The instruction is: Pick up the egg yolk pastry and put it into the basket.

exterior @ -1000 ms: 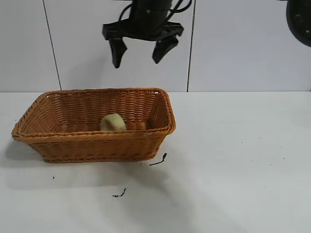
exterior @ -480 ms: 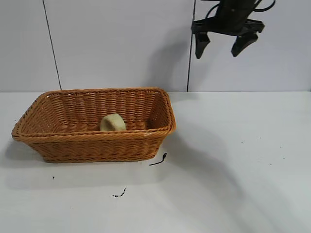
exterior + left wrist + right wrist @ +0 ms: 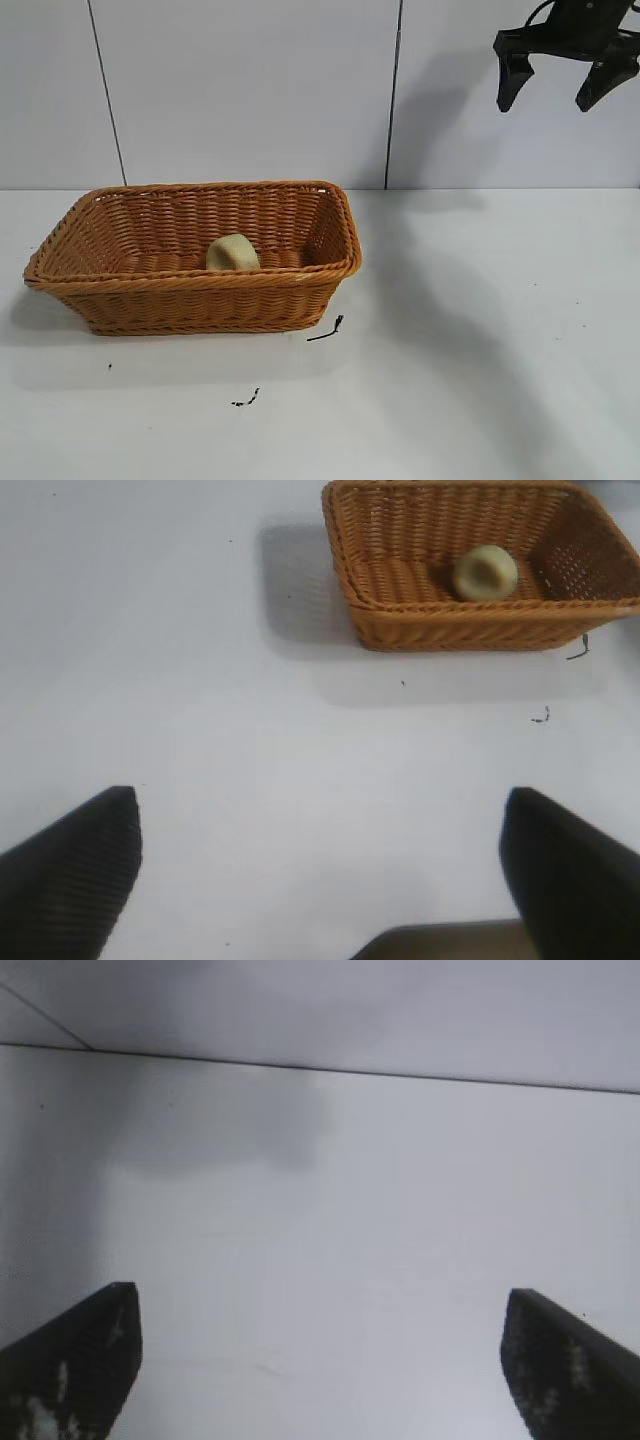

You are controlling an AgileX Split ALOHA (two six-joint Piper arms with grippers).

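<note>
while basket (image 3: 190,290) sits on table, egg yolk pastry (image 3: 232,253) lies inside.

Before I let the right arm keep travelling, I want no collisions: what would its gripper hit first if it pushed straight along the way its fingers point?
Probably only the bare white table. The right gripper hangs open and empty, well right of the basket; its wrist view shows nothing between the fingers. Depth is uncertain.

Bright, even light; soft shadows; wrist views perhaps slightly blurred.
</note>
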